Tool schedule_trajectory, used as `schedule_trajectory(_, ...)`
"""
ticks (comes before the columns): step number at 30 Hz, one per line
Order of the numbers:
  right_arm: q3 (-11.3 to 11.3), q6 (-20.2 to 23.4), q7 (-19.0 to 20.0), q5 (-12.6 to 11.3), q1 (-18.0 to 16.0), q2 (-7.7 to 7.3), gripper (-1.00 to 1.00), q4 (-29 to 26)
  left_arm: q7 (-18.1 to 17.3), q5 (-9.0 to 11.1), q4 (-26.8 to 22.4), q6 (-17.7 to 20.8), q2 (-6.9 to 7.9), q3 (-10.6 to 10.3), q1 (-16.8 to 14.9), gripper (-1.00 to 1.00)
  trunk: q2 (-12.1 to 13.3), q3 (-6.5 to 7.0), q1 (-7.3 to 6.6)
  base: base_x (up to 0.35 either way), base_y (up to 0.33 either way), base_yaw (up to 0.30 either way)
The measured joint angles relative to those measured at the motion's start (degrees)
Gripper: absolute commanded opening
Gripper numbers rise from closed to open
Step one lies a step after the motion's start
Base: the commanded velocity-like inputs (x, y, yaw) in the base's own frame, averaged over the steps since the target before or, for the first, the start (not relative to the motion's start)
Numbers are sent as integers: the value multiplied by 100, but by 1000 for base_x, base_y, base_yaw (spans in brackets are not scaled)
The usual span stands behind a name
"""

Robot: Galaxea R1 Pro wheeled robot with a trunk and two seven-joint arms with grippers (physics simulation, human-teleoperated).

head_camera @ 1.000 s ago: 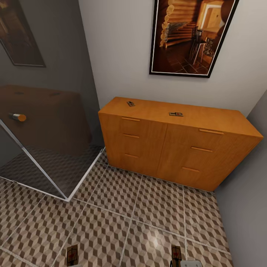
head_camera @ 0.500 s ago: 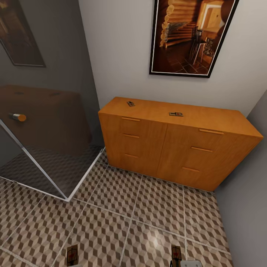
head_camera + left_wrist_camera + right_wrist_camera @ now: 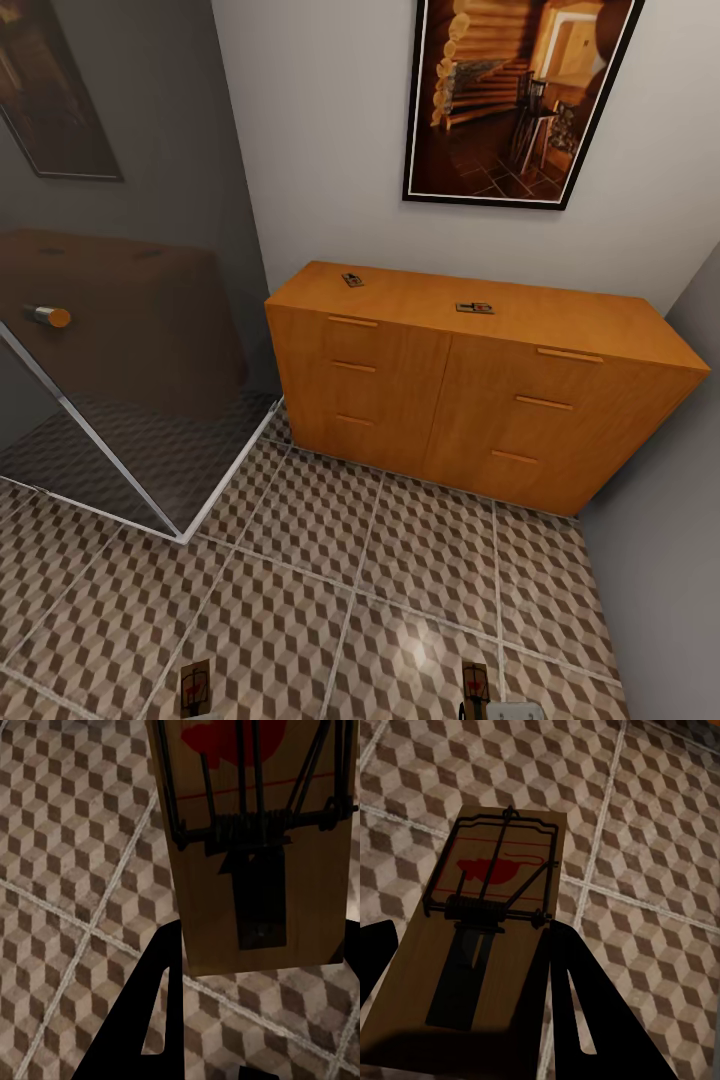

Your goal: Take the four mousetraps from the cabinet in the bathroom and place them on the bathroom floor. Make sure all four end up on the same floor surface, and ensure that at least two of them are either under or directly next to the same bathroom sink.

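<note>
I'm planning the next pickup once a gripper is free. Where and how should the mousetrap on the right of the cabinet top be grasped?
The right-hand mousetrap lies flat on the cabinet top, away from the edges, so I'd come straight down from above and pinch its two long wooden edges. The wire frame sits on the upper face, so keep the fingers on the board's sides, probably near the plain end.

Soft even indoor light, glare patch on bathroom floor (image 3: 425, 640), silhouetted fingers (image 3: 585, 1020).
</note>
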Motion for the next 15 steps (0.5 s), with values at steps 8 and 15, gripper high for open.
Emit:
schedule_trajectory(8,0,0,0,0,0,0,-100,0,0,5,0,1,0,0,-1,-100,0,0,0,0,0,0)
schedule_trajectory(15,0,0,0,0,0,0,-100,0,0,4,0,1,0,0,-1,-100,0,0,0,0,0,0)
